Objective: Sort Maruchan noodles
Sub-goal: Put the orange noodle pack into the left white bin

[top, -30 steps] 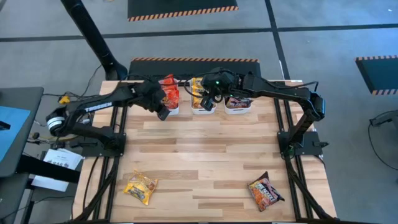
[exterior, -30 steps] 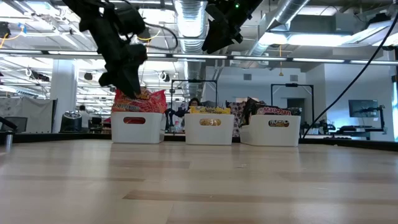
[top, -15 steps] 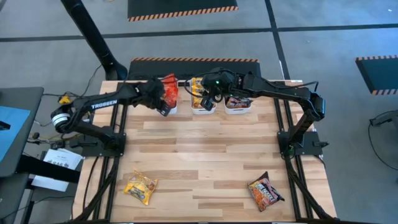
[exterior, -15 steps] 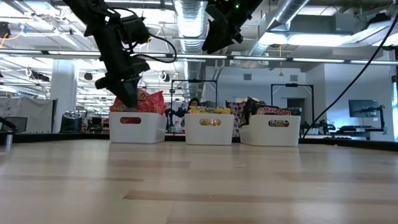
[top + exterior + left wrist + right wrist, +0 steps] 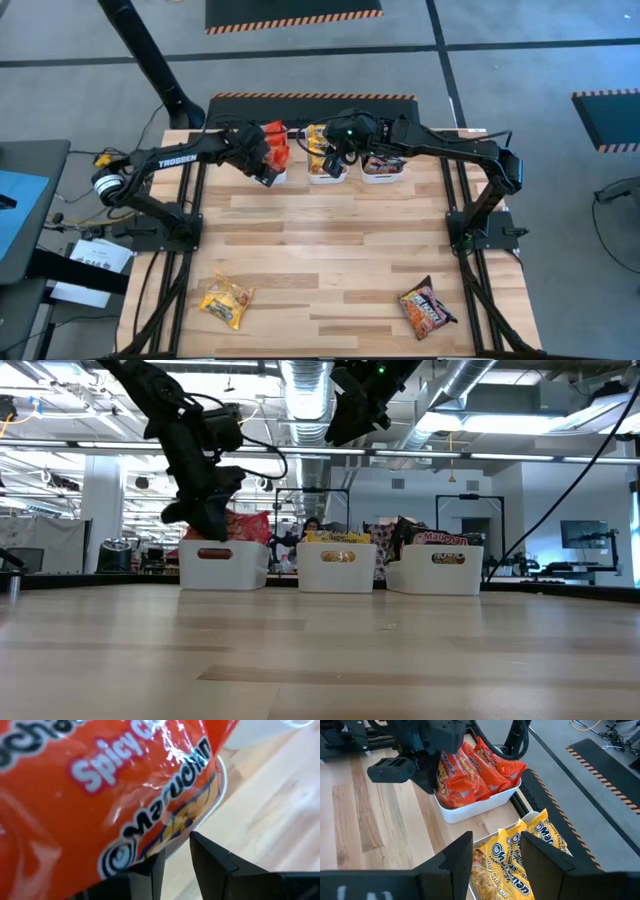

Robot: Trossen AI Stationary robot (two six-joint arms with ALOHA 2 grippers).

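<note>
Three white tubs stand in a row at the table's far edge. The left tub (image 5: 277, 176) holds red Maruchan noodle packets (image 5: 470, 775), the middle tub (image 5: 337, 568) yellow ones (image 5: 520, 850), and the right tub (image 5: 435, 570) dark ones. My left gripper (image 5: 175, 857) points steeply down at the left tub's near side. Its fingers are closed to a narrow gap, most likely on a red packet's edge, and a red packet (image 5: 115, 785) fills its wrist view. My right gripper (image 5: 495, 855) hangs open above the middle tub, holding nothing. My left gripper's fingertips (image 5: 155, 862) stand right at the lower edge of a red packet's face (image 5: 150, 827), which leans over the left tub's rim. Most likely they touch it.
Two loose packets lie flat near the table's near edge: a yellow one (image 5: 227, 301) at the left and a dark one (image 5: 427, 307) at the right. Bare wood lies between them and the tubs.
My left gripper has gone down and toward the table's far edge, closing in on the left tub. In the low view it now stands lower, in front of the red packets. My right arm has kept still.
</note>
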